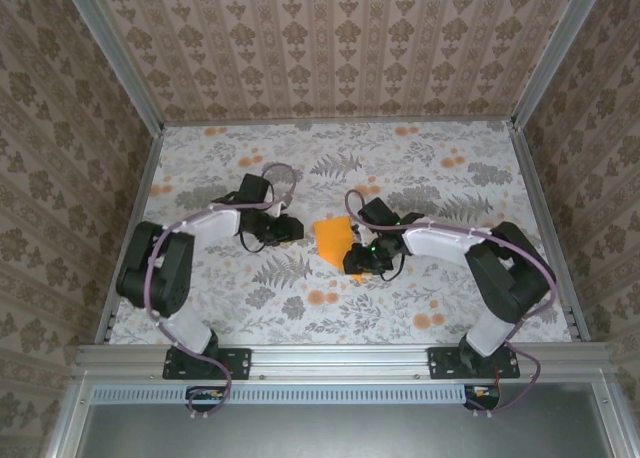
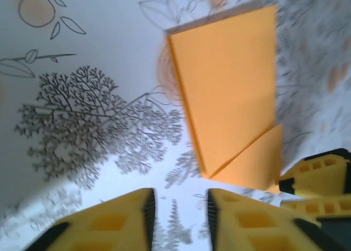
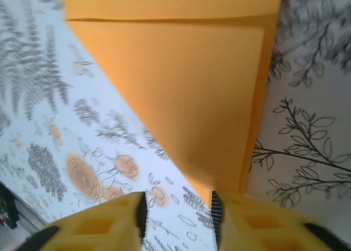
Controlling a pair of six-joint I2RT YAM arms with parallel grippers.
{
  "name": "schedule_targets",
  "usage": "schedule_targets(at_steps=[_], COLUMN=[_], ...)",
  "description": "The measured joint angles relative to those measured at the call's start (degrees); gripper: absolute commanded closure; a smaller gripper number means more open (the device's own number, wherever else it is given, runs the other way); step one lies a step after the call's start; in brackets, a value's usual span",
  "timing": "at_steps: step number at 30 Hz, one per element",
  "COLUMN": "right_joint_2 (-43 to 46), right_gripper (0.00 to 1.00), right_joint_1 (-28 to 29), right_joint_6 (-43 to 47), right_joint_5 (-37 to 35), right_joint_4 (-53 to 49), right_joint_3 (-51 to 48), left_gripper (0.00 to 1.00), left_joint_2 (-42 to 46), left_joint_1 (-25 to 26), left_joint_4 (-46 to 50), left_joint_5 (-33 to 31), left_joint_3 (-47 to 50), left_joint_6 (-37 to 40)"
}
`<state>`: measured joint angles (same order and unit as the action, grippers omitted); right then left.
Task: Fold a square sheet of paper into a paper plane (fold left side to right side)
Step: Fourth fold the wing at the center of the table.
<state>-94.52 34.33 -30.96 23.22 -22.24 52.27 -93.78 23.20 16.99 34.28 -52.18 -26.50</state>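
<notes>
The orange sheet of paper [image 1: 333, 240] lies mid-table, folded into a tapering wedge with several layers. In the left wrist view the paper [image 2: 230, 86] shows a long crease and a small triangular flap at its near corner. My left gripper [image 1: 297, 228] stands just left of it, open, with bare tablecloth between the fingers [image 2: 181, 207]. My right gripper [image 1: 358, 268] is at the paper's near right corner, open [image 3: 178, 212]. The narrow tip of the paper [image 3: 181, 81] ends at the inner edge of the right finger [image 3: 247, 223], and tablecloth shows in the gap.
A white cloth printed with grey leaves and orange blossoms [image 1: 430, 178] covers the table. Patterned walls close the back and both sides. A metal rail [image 1: 340, 358] runs along the near edge, where the arm bases are bolted. Right-gripper fingers [image 2: 318, 177] show beside the paper's corner.
</notes>
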Motion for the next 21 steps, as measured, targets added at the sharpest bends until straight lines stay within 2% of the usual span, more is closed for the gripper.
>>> schedule_targets(at_steps=[3, 8, 12, 18, 21], right_joint_2=[4.31, 6.1, 6.1, 8.2, 10.38], right_gripper=[0.42, 0.39, 0.39, 0.39, 0.39], right_joint_1=[-1.14, -2.75, -2.78, -2.78, -2.73], right_joint_6=[1.16, 3.67, 5.42, 7.13, 7.93], right_joint_5=[-2.14, -5.35, -7.72, -9.68, -10.49], right_joint_4=[1.09, 2.95, 3.48, 4.79, 4.98], right_joint_3=[-0.17, -0.17, -0.26, -1.49, -2.8], left_gripper=[0.49, 0.45, 0.45, 0.46, 0.51], left_joint_2=[5.35, 7.08, 5.33, -0.48, -2.54], left_joint_1=[0.61, 4.48, 8.02, 10.34, 11.06], left_joint_4=[-3.91, -9.99, -14.93, -21.7, -23.56], left_joint_5=[0.0, -0.22, -0.22, -0.72, -1.16], left_joint_3=[4.83, 10.12, 10.99, 10.86, 10.43], left_joint_6=[-4.39, -12.37, -17.18, -21.9, -23.34])
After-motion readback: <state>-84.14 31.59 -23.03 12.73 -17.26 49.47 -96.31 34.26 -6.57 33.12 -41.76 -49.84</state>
